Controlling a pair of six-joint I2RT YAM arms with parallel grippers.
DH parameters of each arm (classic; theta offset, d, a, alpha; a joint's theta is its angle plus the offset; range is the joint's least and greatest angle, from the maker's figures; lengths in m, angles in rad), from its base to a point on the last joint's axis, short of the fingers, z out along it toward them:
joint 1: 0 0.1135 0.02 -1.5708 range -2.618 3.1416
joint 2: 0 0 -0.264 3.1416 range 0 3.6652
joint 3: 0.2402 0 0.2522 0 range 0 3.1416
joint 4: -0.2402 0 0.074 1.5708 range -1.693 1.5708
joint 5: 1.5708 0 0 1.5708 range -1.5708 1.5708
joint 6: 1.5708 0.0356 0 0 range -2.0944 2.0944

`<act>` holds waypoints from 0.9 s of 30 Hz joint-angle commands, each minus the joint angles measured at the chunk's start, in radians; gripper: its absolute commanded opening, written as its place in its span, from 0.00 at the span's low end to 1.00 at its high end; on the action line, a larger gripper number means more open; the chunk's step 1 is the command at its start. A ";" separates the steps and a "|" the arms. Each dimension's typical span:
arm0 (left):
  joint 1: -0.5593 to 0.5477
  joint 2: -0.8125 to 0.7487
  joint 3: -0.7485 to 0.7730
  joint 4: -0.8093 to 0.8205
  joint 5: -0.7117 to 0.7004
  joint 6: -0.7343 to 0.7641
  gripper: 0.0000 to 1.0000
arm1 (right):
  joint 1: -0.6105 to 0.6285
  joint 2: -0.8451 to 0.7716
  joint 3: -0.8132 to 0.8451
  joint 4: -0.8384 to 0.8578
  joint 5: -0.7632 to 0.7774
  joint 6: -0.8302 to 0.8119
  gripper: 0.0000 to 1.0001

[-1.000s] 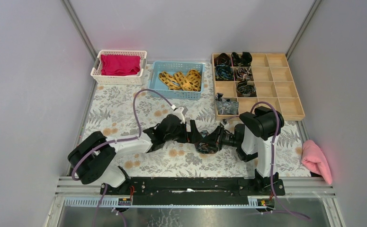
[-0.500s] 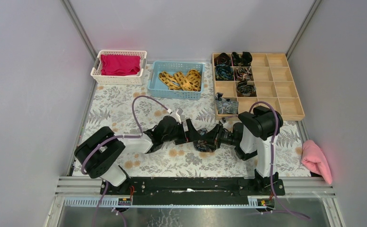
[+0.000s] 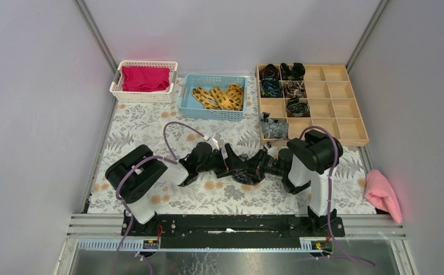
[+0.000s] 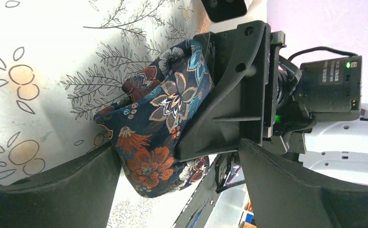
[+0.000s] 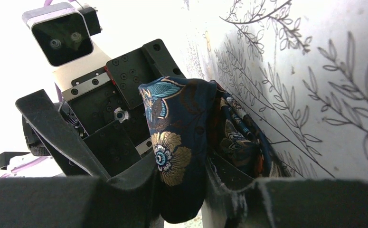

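A rolled dark blue cloth with orange and gold flowers [image 3: 244, 172] lies on the floral table mat where both grippers meet. My right gripper [image 5: 182, 164] is shut on it; a fold of the cloth [image 5: 182, 137] is pinched between its fingers. My left gripper [image 4: 178, 145] is open, its two fingers spread wide on either side of the cloth [image 4: 155, 118] and of the right gripper's finger [image 4: 229, 95]. In the top view the left gripper [image 3: 236, 165] and right gripper [image 3: 254, 167] face each other, nearly touching.
At the back stand a white basket with red cloth [image 3: 118, 81], a blue basket with yellow patterned bands [image 3: 188, 97] and a wooden compartment tray [image 3: 337, 109] holding several dark rolls. A pink cloth [image 3: 382, 193] lies off the mat at the right.
The left arm's elbow swung right and its gripper slid closer to the right gripper, around the cloth. The right gripper edged slightly toward the back with the cloth.
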 commanded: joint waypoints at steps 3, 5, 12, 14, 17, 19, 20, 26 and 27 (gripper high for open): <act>-0.009 0.063 -0.022 0.117 0.031 -0.053 0.99 | 0.128 -0.046 0.047 0.124 0.056 -0.023 0.10; 0.002 0.068 -0.039 0.159 0.047 -0.067 0.99 | 0.142 -0.056 0.047 0.125 0.062 -0.035 0.10; 0.028 0.092 -0.061 0.253 0.111 -0.143 0.99 | 0.167 -0.112 0.039 0.125 0.082 -0.057 0.11; 0.036 0.105 -0.066 0.306 0.147 -0.178 0.99 | 0.169 -0.132 0.036 0.126 0.080 -0.070 0.11; 0.043 0.114 -0.079 0.382 0.173 -0.227 0.99 | 0.174 -0.160 0.039 0.126 0.070 -0.088 0.11; 0.048 0.118 -0.081 0.409 0.191 -0.246 0.99 | 0.179 -0.181 0.040 0.126 0.063 -0.095 0.11; 0.051 0.119 -0.082 0.421 0.198 -0.256 0.99 | 0.184 -0.192 0.043 0.126 0.060 -0.099 0.11; 0.081 0.133 -0.088 0.500 0.251 -0.342 0.97 | 0.214 -0.189 0.066 0.125 0.014 -0.099 0.12; 0.086 0.131 -0.097 0.498 0.245 -0.353 0.96 | 0.216 -0.187 0.070 0.125 0.010 -0.105 0.12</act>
